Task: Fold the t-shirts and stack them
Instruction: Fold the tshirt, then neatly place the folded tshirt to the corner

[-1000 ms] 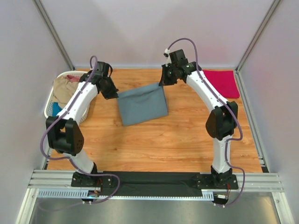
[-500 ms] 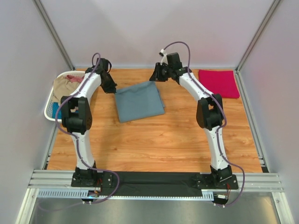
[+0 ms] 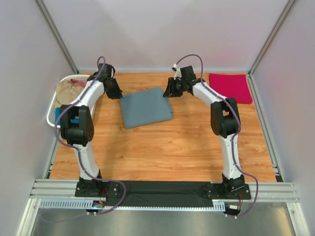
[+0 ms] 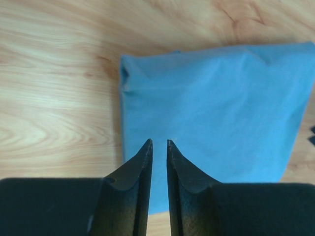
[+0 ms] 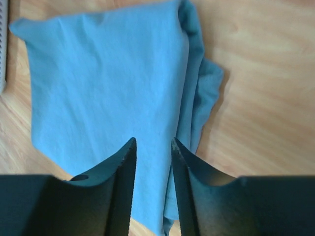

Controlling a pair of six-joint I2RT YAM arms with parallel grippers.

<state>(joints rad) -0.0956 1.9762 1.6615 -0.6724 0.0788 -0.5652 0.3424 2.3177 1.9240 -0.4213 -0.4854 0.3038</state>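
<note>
The slate grey-blue t-shirt [image 3: 146,107] lies folded flat on the wooden table, left of centre. My left gripper [image 3: 114,91] hovers at its far left corner and my right gripper [image 3: 169,91] at its far right corner. In the left wrist view the left gripper [image 4: 159,142] shows a narrow gap with only the shirt [image 4: 211,108] beneath it. In the right wrist view the right gripper [image 5: 153,141] stands apart over the shirt [image 5: 103,83], whose bunched right edge [image 5: 202,93] shows several layers. A crimson-pink t-shirt [image 3: 231,87] lies folded at the far right.
A white slatted laundry basket [image 3: 52,117] sits at the table's left edge, holding a tan shirt [image 3: 66,91], a dusty-pink one [image 3: 77,81] and a bright-blue one [image 3: 59,114]. Grey walls close in the back and both sides.
Both grippers, shut on the grey-blue shirt's far corners a second ago, carried it back, laid it flat and let go. Their jaws now stand apart.
</note>
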